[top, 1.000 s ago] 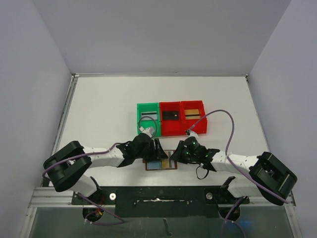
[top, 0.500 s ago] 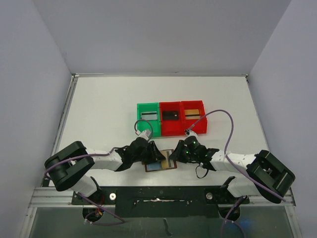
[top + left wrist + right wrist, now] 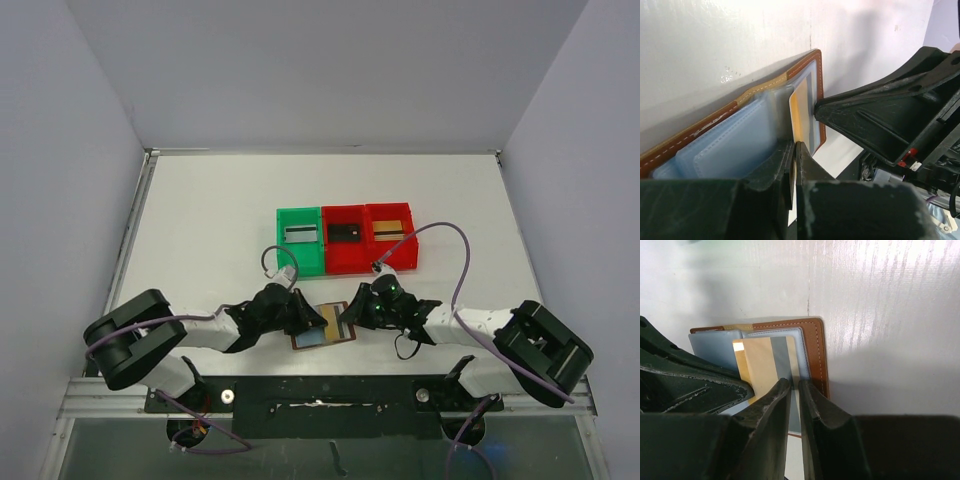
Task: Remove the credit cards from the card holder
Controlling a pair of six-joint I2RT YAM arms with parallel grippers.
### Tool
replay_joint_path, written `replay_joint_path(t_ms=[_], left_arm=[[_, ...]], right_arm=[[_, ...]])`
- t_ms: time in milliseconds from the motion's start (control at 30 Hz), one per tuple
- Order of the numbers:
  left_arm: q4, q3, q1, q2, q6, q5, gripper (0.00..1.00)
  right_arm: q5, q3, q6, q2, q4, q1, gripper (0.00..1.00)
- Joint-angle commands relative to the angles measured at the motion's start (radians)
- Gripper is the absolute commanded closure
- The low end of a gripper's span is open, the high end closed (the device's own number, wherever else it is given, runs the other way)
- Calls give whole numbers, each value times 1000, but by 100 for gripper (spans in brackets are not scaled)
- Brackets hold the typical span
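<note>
The left tool (image 3: 795,147) clamps tight over the middle of the brown stitched-leather card holder (image 3: 816,350), open on the white table (image 3: 200,230) near its front. A stiff tan card (image 3: 760,365), grey-striped, juts from its glossy clear sleeve (image 3: 782,333); the right tool (image 3: 795,386), jaws a slit apart, pinches the right flap.

walls (image 3: 320,70): pale grey | table (image 3: 220,200): white | light: even

Overhead camera looks down from behind; close wrist cameras, seemingly low, share the card holder (image 3: 816,352).
</note>
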Motion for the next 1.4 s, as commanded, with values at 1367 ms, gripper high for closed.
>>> replay_joint_path(t_ms=[1367], left_arm=[[-116,63,31,-101,100,40,78]], right_arm=[[-106,44,19,173,-7,14,80]])
